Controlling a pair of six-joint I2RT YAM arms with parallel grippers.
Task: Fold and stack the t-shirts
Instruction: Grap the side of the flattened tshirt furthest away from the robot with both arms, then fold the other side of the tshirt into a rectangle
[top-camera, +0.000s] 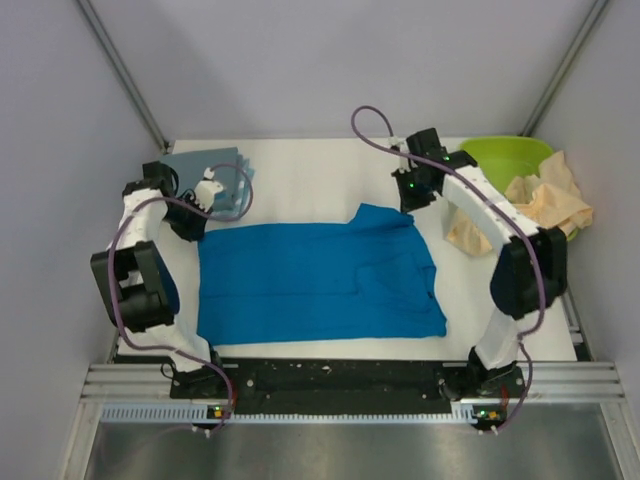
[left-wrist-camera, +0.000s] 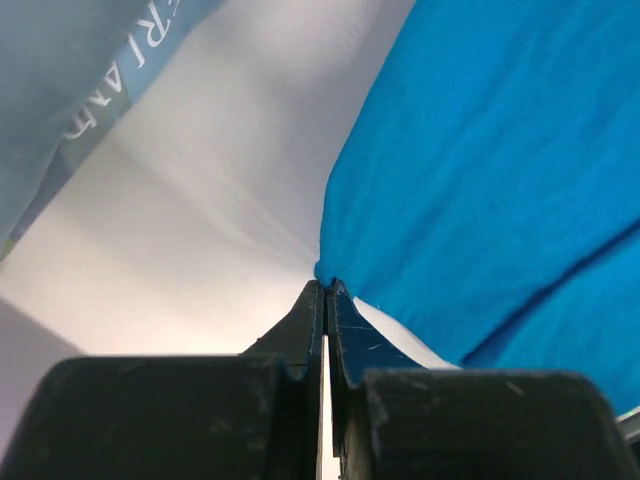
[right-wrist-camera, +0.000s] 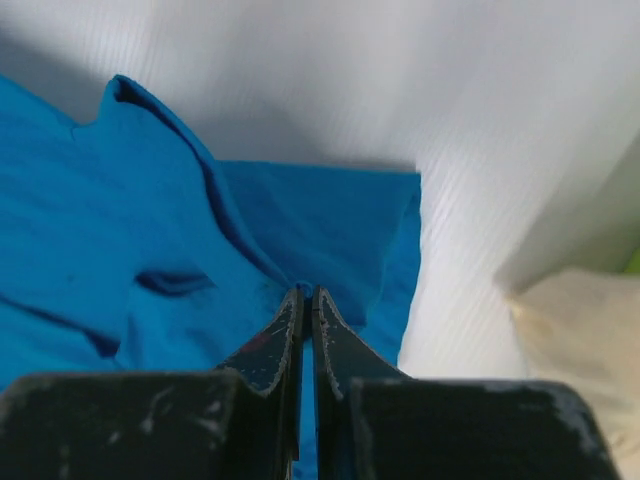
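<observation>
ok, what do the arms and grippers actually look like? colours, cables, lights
Both the left arm and right arm have white links and chunky black joint housings. A purplish cable loops loose along each. A green light shows near the right wrist. The left gripper and right gripper have black fingers tapering to thin tips, scuffed with pale scratches.

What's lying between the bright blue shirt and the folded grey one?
Only bare white table, shown in the left wrist view; from above, the left gripper sits at a corner of the bright blue shirt.

White table (top-camera: 300, 170): blue t-shirt (top-camera: 300, 285) at centre, folded grey-blue t-shirts (top-camera: 195, 162) far left, lime-green tub (top-camera: 505, 160) and cream-peach t-shirt (top-camera: 550, 200) far right.
</observation>
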